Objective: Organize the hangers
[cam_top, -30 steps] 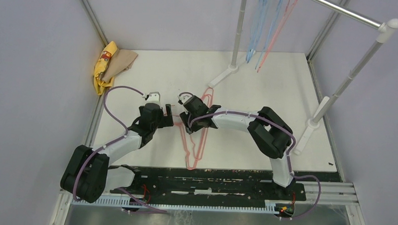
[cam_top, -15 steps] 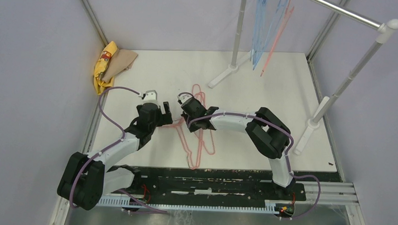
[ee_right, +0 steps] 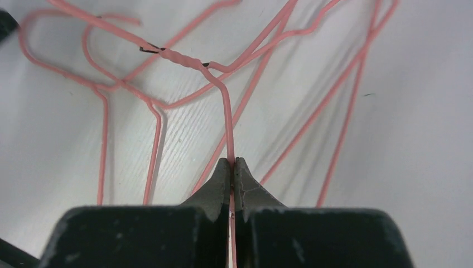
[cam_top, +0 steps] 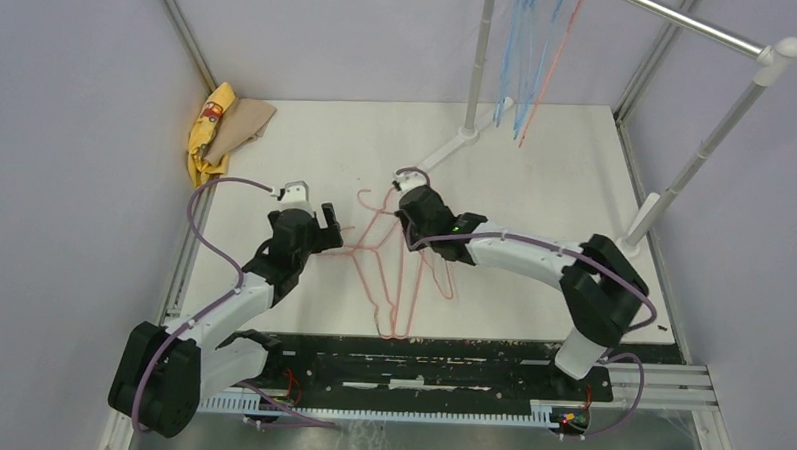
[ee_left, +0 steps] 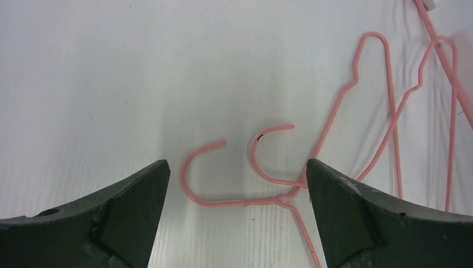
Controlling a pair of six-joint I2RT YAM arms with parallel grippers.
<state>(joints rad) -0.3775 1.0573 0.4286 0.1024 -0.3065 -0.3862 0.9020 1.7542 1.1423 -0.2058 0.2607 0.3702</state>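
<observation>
R jaws pressed tight on one pink hanger (ee_right: 227,120), pinching its wire. Other pink hangers (cam_top: 400,285) lie mid desk (cam_top: 307,142). L jaws spread wide, touching nothing, hooks (ee_left: 185,177) btwn them. 1 sec ago R jaws were half open, pile less fanned out.

Noted: thin pink wire hangers (cam_top: 404,285) and thin light blue wire hangers (cam_top: 522,49); the flat surface (cam_top: 307,142) is white, the crumpled cloth (cam_top: 210,128) yellow.

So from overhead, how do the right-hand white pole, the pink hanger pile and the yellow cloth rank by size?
Largest: white pole, though it rises toward the camera, which may flatter it.
Middle: pink hanger pile.
Smallest: yellow cloth.
</observation>
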